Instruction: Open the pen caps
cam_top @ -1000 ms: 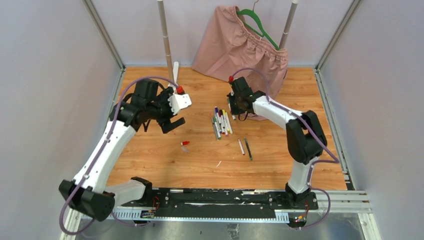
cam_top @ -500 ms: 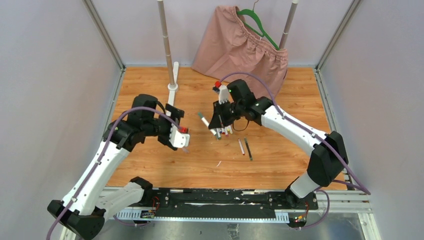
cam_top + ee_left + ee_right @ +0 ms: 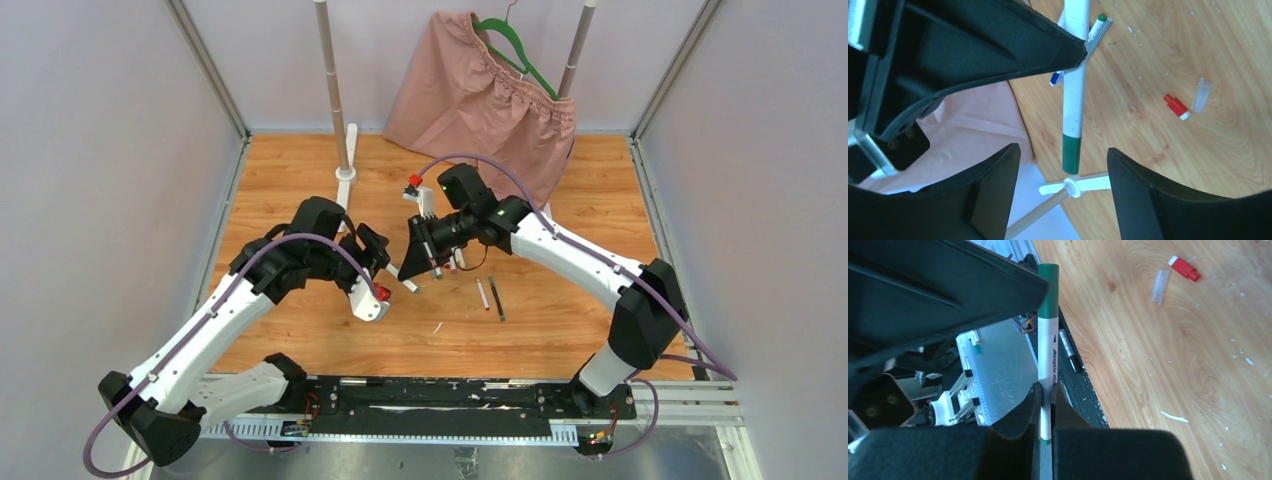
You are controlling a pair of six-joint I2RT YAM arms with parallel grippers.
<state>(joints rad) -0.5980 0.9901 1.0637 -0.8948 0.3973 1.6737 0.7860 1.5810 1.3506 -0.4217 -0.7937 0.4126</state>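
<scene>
My right gripper [image 3: 1046,387] is shut on a white-barrelled pen [image 3: 1047,355] with a green cap [image 3: 1048,290] and holds it above the table. In the left wrist view the same pen [image 3: 1075,85] hangs down and the end of its green cap [image 3: 1071,152] sits between the open fingers of my left gripper [image 3: 1063,152], touching neither. From above, the left gripper [image 3: 385,262] and right gripper [image 3: 418,258] meet at mid-table. A loose red cap [image 3: 1175,106] lies on the wood, also in the right wrist view [image 3: 1184,268]. More pens [image 3: 452,262] lie half hidden behind the right gripper.
Two separate pens [image 3: 490,296] lie right of the pile. A clear plastic piece [image 3: 1200,94] lies by the red cap. A pink skirt [image 3: 480,90] on a green hanger and two rack poles [image 3: 330,80] stand at the back. A black rail [image 3: 440,395] runs along the near edge.
The right gripper lifted the green-capped pen from the pile and carried it left and nearer. The left gripper swung right and closed in on the pen's capped end.
</scene>
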